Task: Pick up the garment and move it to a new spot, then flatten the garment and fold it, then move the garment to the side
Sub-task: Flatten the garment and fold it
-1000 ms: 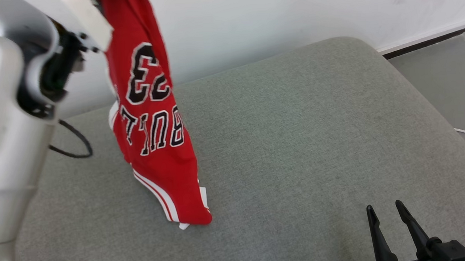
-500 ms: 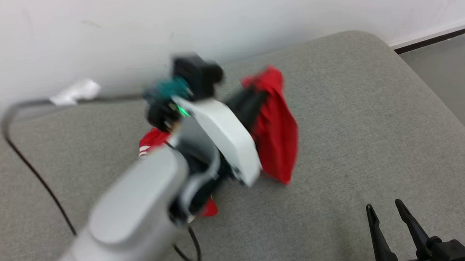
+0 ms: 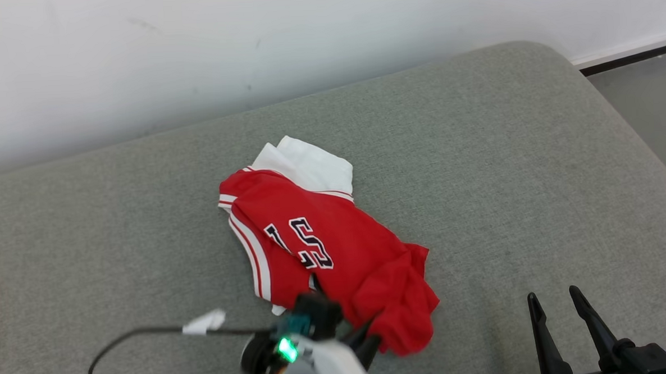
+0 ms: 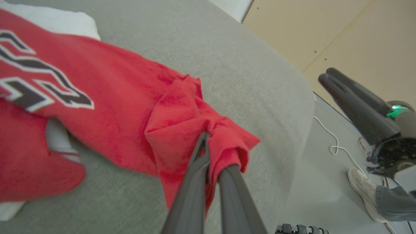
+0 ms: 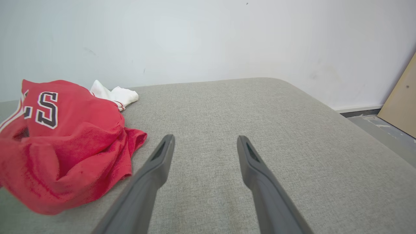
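Observation:
The garment (image 3: 324,249) is a red jersey with black-and-white lettering and a white lining, lying crumpled across the middle of the grey cushion (image 3: 500,163). My left gripper (image 4: 208,136) is shut on a bunched red fold at the garment's near edge (image 4: 182,130); in the head view it sits at the bottom centre (image 3: 367,334). Over bare cushion at the lower right, my right gripper (image 3: 554,304) stands open and holds nothing; its wrist view shows the garment (image 5: 65,143) off to its left, apart from the spread fingers (image 5: 156,165).
A white wall (image 3: 248,39) runs behind the cushion. The floor (image 3: 644,95) lies beyond the cushion's right edge, with a white cable (image 4: 334,143) and a person's shoe (image 4: 365,191) on it. A black cable with a white tag (image 3: 204,323) trails from my left wrist.
The left arm swung the hanging jersey down and laid it on the cushion, pulling back toward me with a fold still gripped. The right gripper stayed put.

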Controlling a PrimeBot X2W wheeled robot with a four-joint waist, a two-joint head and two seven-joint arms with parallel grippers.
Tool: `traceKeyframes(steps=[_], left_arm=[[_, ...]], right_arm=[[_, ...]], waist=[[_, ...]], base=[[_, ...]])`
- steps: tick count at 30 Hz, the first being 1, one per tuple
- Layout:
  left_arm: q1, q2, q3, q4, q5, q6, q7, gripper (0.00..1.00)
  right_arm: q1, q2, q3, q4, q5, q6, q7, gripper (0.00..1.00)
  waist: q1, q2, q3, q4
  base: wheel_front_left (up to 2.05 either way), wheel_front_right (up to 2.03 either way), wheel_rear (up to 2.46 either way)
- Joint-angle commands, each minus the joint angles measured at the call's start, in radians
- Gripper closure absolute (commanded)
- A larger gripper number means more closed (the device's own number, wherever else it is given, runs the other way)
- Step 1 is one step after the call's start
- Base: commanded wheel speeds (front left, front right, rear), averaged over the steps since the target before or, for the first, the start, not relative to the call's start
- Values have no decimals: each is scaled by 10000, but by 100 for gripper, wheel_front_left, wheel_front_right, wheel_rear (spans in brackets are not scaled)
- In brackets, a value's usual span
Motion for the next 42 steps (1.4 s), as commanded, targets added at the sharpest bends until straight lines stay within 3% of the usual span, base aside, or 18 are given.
traceKeyframes(steps=[1,7,16,17,18,19,20,24,27,32,38,42], left_arm=[[510,205,-121,240,-43,-33,-138,100],[1719,887,140,831,-320,234,-798,100],[2324,1384,859,939,-795,506,-1459,100],[2320,1393,865,883,-830,450,-1497,95],[2314,1380,856,809,-875,381,-1518,59],[2337,1368,846,764,-924,306,-1469,14],[2366,1361,814,728,-970,240,-1402,0],[2447,1347,738,323,-1428,-117,-996,0],[2433,1721,772,-307,-1571,-158,-564,0],[2626,2813,1014,-1540,-1525,416,41,0],[3054,4183,2075,-2412,-2008,1278,169,0],[2867,3959,2976,-2414,-2482,1513,-530,0]], right_arm=[[-20,-9,-19,-12,-95,-23,7,0],[178,-7,-108,22,-198,-23,6,0],[71,-9,-15,22,-212,-23,6,0],[81,-10,-19,15,-206,-23,6,0],[88,-10,-19,13,-218,-23,6,0],[93,-10,-15,9,-230,-23,6,0],[95,-9,0,12,-240,-23,6,0],[80,-10,60,37,-215,-23,6,0],[148,-10,62,68,-234,-23,6,0],[203,-10,19,67,-231,-23,6,0],[182,-10,5,48,-202,-23,6,0],[107,-12,20,30,-187,-23,6,0]], waist=[[0,0,-23,58],[0,0,-142,330],[0,0,-211,594],[0,0,-205,610],[0,0,-200,620],[0,0,-195,624],[0,0,-191,622],[0,0,-191,557],[0,0,-250,468],[0,0,-330,288],[0,0,-345,118],[0,0,-251,58]], base=[[0,0,0],[0,0,0],[0,0,0],[0,0,0],[0,0,0],[0,0,0],[0,0,0],[0,0,0],[0,0,0],[0,0,0],[0,0,0],[0,0,0]])
